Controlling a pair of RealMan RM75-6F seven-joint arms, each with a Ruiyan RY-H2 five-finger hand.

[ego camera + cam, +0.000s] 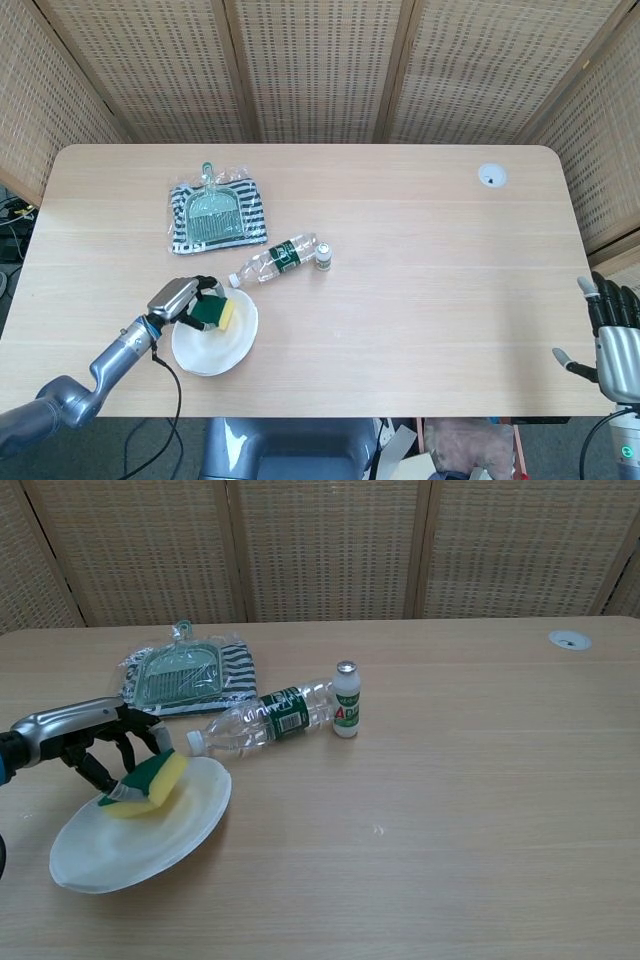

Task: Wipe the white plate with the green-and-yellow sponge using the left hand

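Sponge: green-and-yellow sponge (148, 781), lower left of the chest view, held over the upper left part of the white plate, yellow side facing right and down, green side toward the fingers; whether it touches the plate surface I cannot tell.
Plate: white plate (175, 830), lower left of the frame on the table (450, 810); in the chest view its right rim looks raised a little, so it appears tilted.
Left hand: left hand (95, 745) reaches in from the left edge, dark fingers (128, 748) curled down around the sponge and gripping it; also seen in the head view (180, 300) at lower left.
Right hand: right hand (612, 335) at the lower right corner of the head view, off the table edge, fingers spread apart, holding nothing.
Bottle: clear water bottle (262, 723) lying on its side just above and right of the plate, cap end toward the plate rim.
Small bottle: small white bottle (346, 700) standing upright beside the water bottle's base.
Dustpan: green dustpan (186, 673) lying on a striped cloth (238, 670), upper left of the frame.
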